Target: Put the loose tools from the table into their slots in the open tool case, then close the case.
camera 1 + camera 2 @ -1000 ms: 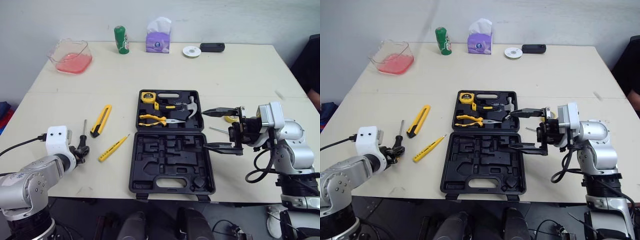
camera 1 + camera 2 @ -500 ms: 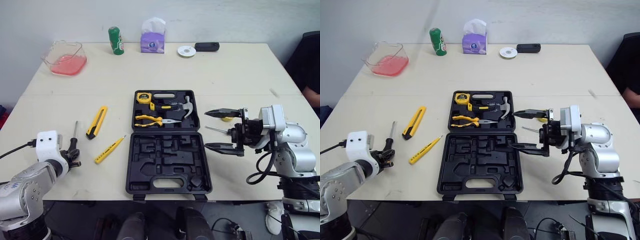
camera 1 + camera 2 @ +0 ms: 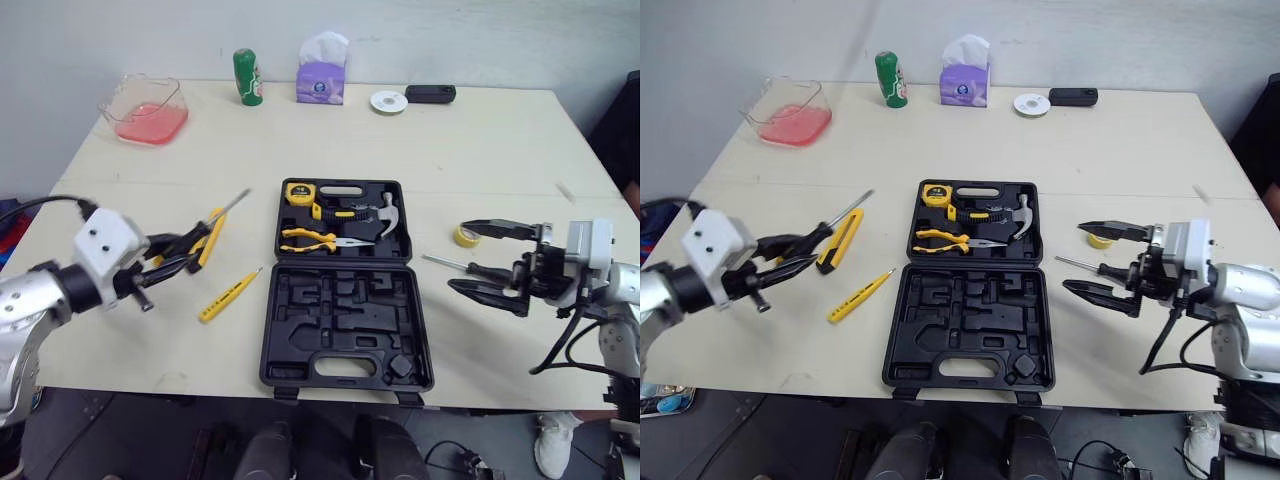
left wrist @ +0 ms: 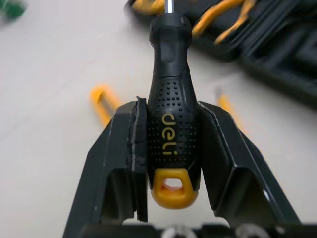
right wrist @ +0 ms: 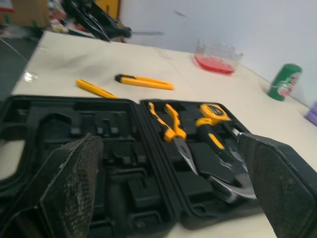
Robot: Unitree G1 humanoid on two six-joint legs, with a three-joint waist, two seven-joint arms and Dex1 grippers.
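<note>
The open black tool case (image 3: 345, 320) lies mid-table; its lid half holds a tape measure (image 3: 296, 194), pliers (image 3: 318, 238) and a hammer (image 3: 385, 214). My left gripper (image 3: 172, 256) hangs above the table left of the case, shut on a black screwdriver (image 4: 171, 114) with a yellow end, its shaft (image 3: 232, 203) pointing toward the case. A yellow utility knife (image 3: 212, 232) and a yellow tester pen (image 3: 230, 295) lie below it. My right gripper (image 3: 458, 257) stands open right of the case, over a thin screwdriver (image 3: 445, 263) and beside a yellow tape roll (image 3: 464, 236).
Along the far edge stand a clear container of pink stuff (image 3: 146, 108), a green can (image 3: 245, 77), a purple tissue box (image 3: 320, 75), a white disc (image 3: 385, 101) and a black device (image 3: 430, 94). The table edge runs close to both arms.
My left gripper has lifted the black screwdriver off the table and swung it up toward the case. My right gripper has drawn back to the right, away from the case.
</note>
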